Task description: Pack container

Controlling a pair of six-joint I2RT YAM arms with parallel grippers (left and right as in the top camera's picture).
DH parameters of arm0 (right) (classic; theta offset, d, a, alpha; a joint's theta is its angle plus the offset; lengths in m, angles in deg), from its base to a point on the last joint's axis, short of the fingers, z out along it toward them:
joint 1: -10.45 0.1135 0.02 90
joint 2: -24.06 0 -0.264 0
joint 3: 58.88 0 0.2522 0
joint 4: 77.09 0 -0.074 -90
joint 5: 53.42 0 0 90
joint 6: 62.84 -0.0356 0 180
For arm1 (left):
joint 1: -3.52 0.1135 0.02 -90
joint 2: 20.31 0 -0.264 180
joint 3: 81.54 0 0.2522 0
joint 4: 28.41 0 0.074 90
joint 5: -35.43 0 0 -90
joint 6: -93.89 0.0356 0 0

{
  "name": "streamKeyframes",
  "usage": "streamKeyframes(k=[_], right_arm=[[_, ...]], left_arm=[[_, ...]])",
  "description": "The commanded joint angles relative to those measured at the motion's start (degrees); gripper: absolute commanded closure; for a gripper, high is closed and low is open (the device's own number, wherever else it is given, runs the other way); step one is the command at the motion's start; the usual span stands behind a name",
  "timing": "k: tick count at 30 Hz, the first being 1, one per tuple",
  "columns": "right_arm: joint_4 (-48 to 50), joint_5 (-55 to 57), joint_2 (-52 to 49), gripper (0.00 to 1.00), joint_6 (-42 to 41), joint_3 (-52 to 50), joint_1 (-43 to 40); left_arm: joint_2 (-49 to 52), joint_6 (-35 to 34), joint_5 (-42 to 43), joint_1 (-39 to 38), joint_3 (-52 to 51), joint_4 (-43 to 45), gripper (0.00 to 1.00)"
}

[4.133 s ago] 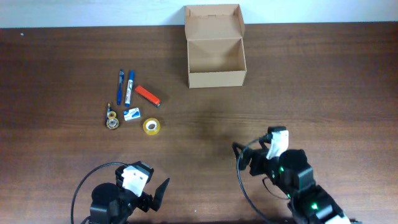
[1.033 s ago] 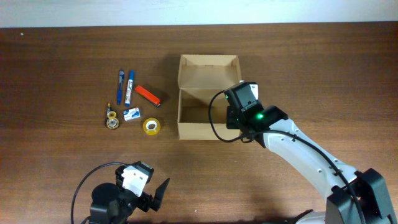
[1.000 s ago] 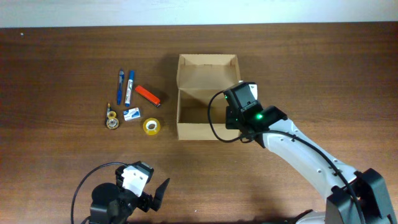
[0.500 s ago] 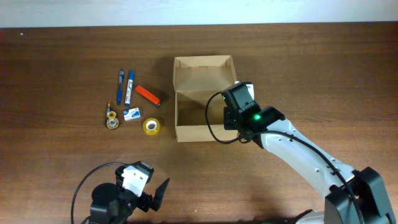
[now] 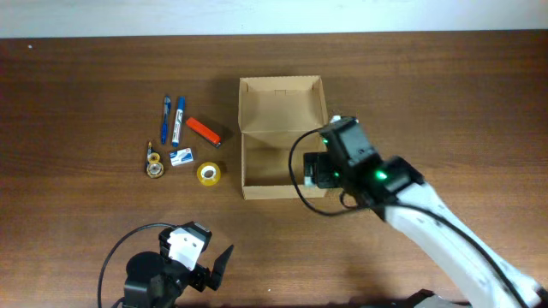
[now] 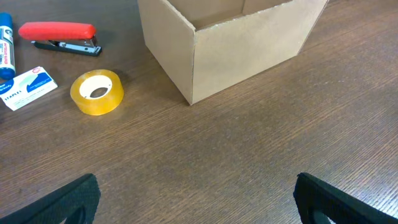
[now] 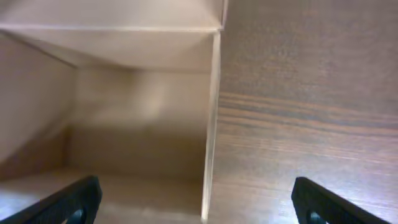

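Since about four seconds ago the container (image 5: 282, 137) has slid left and nearer the robot; it sits mid-tabletop (image 5: 86, 85), upright, flap lid open on its far side. Right fingers (image 7: 68, 202) stand wide apart, straddling the container's right wall. Left of the container: yellow tape roll (image 5: 209, 174), red stapler (image 5: 204, 130), two blue pens (image 5: 166, 118). Left fingers (image 6: 68, 199) are apart, empty, well in front of the container.
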Motion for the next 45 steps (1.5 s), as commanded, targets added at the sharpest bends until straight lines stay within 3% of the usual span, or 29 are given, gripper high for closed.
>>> streamKeyframes(k=[1,9,17,31,45], right_arm=[[-3.0,-2.5,6.6,0.01,2.9,0.2,0.6],[-19.4,-8.3,23.5,0.01,6.1,0.2,0.6],[-25.9,-9.4,31.9,0.01,6.0,0.2,0.6],[-25.8,-9.3,27.0,0.01,6.1,0.2,0.6],[-24.3,-8.6,7.0,0.01,6.1,0.2,0.5]], left_arm=[[-0.3,-0.5,0.0,0.0,-0.8,0.1,0.0],[-0.3,-0.5,0.0,0.0,-0.8,0.1,0.0],[-0.3,-0.5,0.0,0.0,-0.8,0.1,0.01],[-0.3,-0.5,0.0,0.0,-0.8,0.1,0.0],[-0.3,0.0,-1.4,0.0,-0.8,0.3,0.0]])
